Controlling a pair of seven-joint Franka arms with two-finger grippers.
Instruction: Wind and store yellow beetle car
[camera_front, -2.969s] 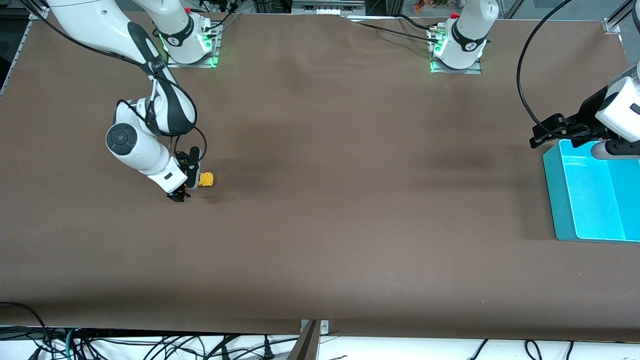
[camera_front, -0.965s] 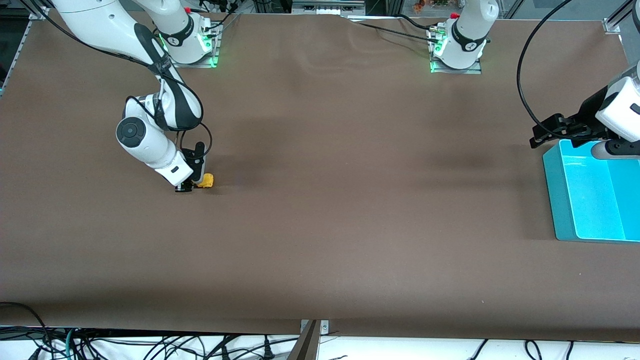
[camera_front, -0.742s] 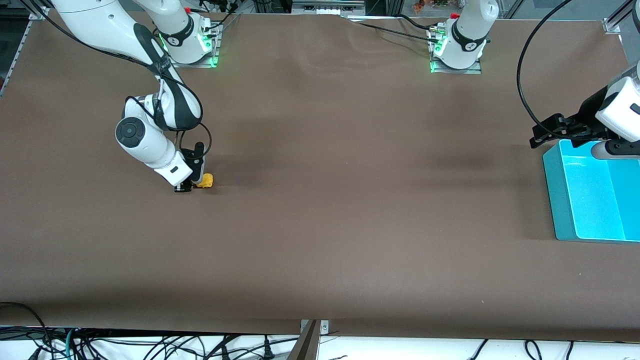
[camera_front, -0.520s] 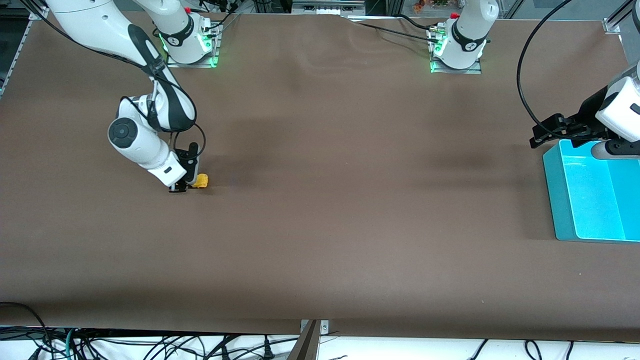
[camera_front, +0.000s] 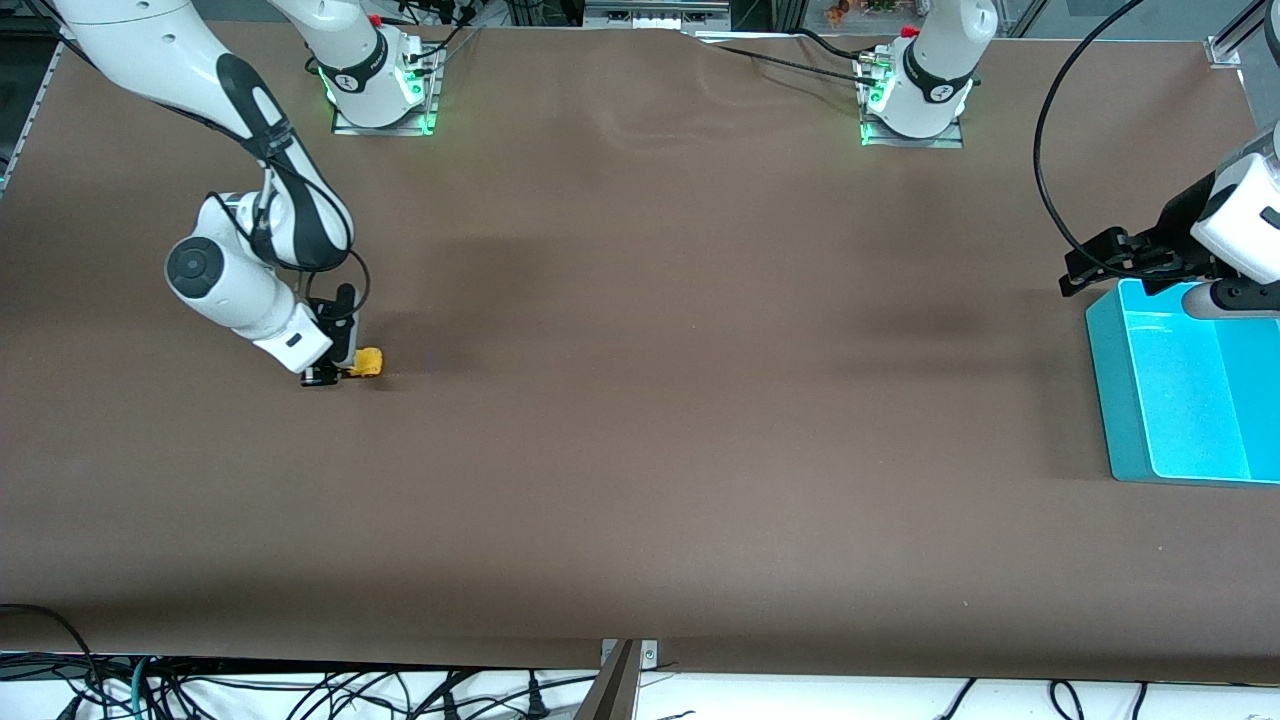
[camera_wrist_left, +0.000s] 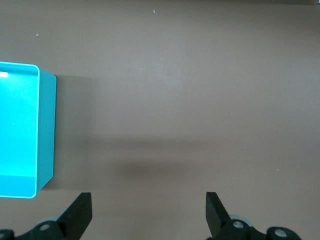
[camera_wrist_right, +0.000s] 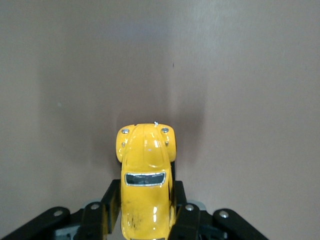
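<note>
Front view: brown mat-covered table (camera_front: 640, 450), faintly rippled nr the arm bases, w/ soft dark shadow patches mid-surface. Two arm bases w/ green lights stand on metal plates along the table edge farthest from the front camera. Below the edge nearest that camera: tangled dark cables (camera_front: 300, 690) over white flooring.

Right arm reaches down at its own end of the table; right gripper (camera_front: 335, 374) is low at the mat, fingers clamped on the yellow beetle car (camera_front: 366, 362). Car sits wheels-down at the mat surface, nose pointing toward the left arm's end, its rear betw. the fingers. Right wrist view: car (camera_wrist_right: 145, 175) seen from above, rounded hood, dark windscreen and headlights visible, both fingers (camera_wrist_right: 110, 200) pressed to its flanks.

Left arm waits at its own end of the table; left gripper (camera_front: 1100, 262) hangs over the farther rim of a teal bin (camera_front: 1125, 400), fingers spread apart, nothing betw. them. Left wrist view: two dark fingertips (camera_wrist_left: 80, 215) wide apart above bare mat, bin corner (camera_wrist_left: 46, 135) at one side. Bin interior visible shows only its bright teal floor. Car and bin are well apart, at opp. ends of the table.
</note>
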